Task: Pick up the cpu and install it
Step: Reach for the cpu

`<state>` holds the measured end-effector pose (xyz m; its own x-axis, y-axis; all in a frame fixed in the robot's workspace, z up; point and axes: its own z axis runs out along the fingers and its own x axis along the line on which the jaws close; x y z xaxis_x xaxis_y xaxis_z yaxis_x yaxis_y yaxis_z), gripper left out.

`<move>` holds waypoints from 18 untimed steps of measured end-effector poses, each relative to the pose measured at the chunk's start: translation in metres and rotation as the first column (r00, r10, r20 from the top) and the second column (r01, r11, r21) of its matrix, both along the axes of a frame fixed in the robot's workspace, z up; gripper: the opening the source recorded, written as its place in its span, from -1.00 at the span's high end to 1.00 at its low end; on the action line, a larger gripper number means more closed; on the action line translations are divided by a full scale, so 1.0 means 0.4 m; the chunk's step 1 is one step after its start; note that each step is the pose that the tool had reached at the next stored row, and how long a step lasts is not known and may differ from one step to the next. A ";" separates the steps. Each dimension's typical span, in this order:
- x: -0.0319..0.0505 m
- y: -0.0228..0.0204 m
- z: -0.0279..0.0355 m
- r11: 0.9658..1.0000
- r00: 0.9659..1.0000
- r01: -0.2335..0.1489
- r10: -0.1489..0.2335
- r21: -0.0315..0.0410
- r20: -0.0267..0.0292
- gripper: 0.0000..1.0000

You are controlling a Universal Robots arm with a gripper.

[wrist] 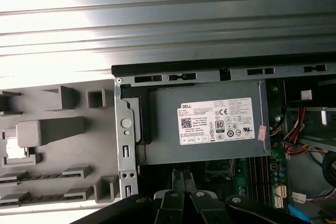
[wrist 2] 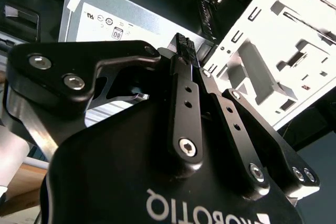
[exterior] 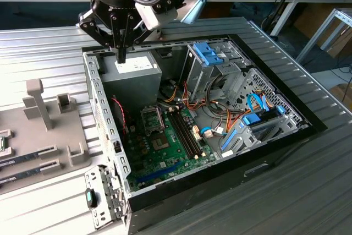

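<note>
From where I stand, the arm hangs over an open computer case (exterior: 92, 103) that lies on its side on the ribbed metal tabletop (exterior: 44, 48). The claw (exterior: 121, 54) points straight down, directly above the grey power supply (exterior: 135, 78) in the case's corner, close to its labelled top but apart from it. In both wrist views the two black fingers (wrist 2: 185, 93) are drawn together at the tips, a narrow claw with nothing to be seen between them.

The cpu (wrist: 16, 151) looks to be the pale square sitting in a pocket of the grey fixture (exterior: 55, 130). The fixture is outside the case wall, well apart from the power supply on the exterior view's left. Two memory sticks (exterior: 27, 154) lie in slots on the same fixture, farther from the power supply than the fixture's tall block (exterior: 36, 100).

Inside the case, the green motherboard (exterior: 176, 141) lies just beside the power supply, toward the exterior view's bottom. Its silvery socket frame (exterior: 151, 118) is the part nearest the power supply. A drive cage with a blue latch (exterior: 209, 53) stands on the power supply's other side, toward the exterior view's right.
</note>
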<state>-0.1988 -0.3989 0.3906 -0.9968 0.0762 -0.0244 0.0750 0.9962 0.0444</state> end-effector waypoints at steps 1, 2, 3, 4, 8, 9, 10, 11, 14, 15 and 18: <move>0.000 0.000 0.000 1.000 1.000 0.000 0.000 0.000 0.000 0.79; -0.001 0.000 0.000 1.000 1.000 0.000 0.000 0.000 0.000 0.79; -0.001 0.000 0.000 1.000 1.000 0.000 0.000 0.000 0.000 0.79; -0.002 0.000 0.000 1.000 1.000 0.000 0.000 0.000 0.000 0.79; -0.006 0.000 0.000 1.000 1.000 0.000 0.000 0.000 0.000 0.79; -0.009 0.000 0.000 1.000 1.000 0.000 0.000 0.000 0.000 0.79; -0.012 0.000 0.000 1.000 1.000 0.000 0.000 0.000 0.000 0.79; -0.013 0.000 0.000 1.000 1.000 0.000 0.000 0.000 0.000 0.79; -0.017 0.000 0.000 1.000 1.000 0.000 0.000 0.000 0.000 0.79; -0.019 0.000 0.000 1.000 1.000 0.000 0.000 0.000 0.000 0.79; -0.023 0.000 0.000 1.000 1.000 0.000 0.000 0.000 0.000 0.79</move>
